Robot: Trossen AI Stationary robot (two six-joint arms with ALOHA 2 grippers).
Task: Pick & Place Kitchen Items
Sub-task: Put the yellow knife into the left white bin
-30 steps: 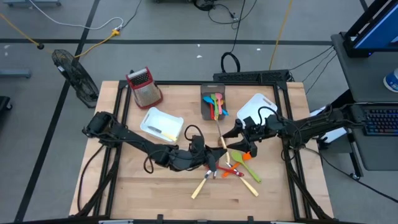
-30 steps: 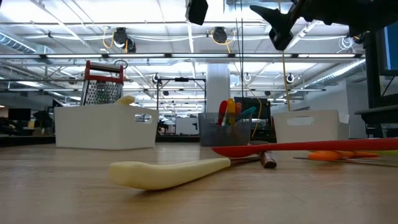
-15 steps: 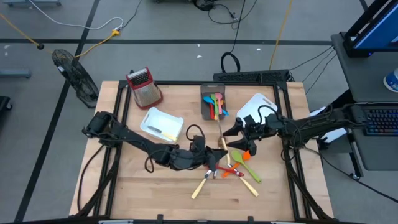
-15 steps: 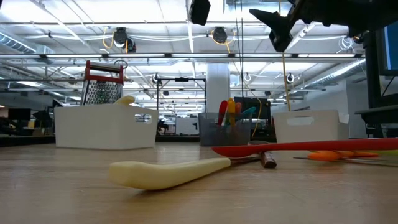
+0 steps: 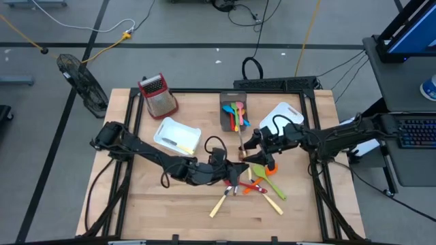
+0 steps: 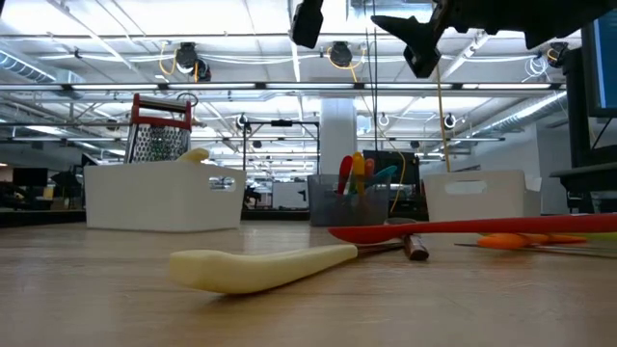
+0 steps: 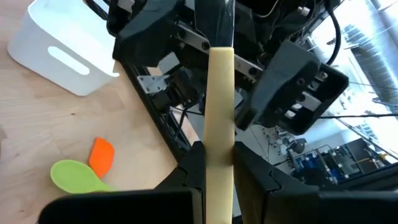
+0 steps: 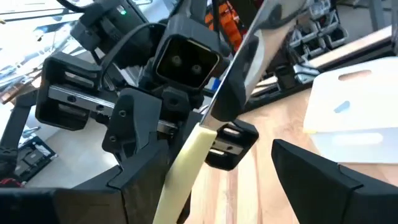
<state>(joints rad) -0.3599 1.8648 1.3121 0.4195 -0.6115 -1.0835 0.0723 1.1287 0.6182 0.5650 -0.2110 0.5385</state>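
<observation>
My left gripper point(image 5: 240, 170) point(image 7: 219, 177) is shut on a cream-handled piece of cutlery point(image 5: 242, 151) above the table's middle. Its metal blade point(image 8: 261, 43) points away from the left fingers. My right gripper point(image 5: 254, 144) point(image 8: 217, 186) is open beside the cutlery on its right. In the right wrist view its two fingers stand either side of the cream handle point(image 8: 183, 165); I cannot tell whether they touch it. Loose utensils lie flat below: red point(image 5: 252, 187), green point(image 5: 269, 182), orange point(image 5: 268, 170) and cream-handled point(image 5: 221, 202). My left gripper pinches the cutlery's cream handle point(image 7: 219, 155) between its two fingers. The handle runs along the fingers and sticks out past their tips toward the right gripper. The cutlery is lifted clear of the table.
A grey bin point(image 5: 226, 121) with coloured spoons stands at the far middle, a white bin point(image 5: 177, 136) to its left, and a white bin point(image 5: 283, 117) at the far right. A red-topped grater point(image 5: 158, 94) stands at the far left. A cream utensil point(image 6: 260, 268) lies near the low camera.
My right gripper has gone toward the table's left edge, closer to the cutlery that my left gripper holds. The left gripper and the cutlery have kept about where they were.
</observation>
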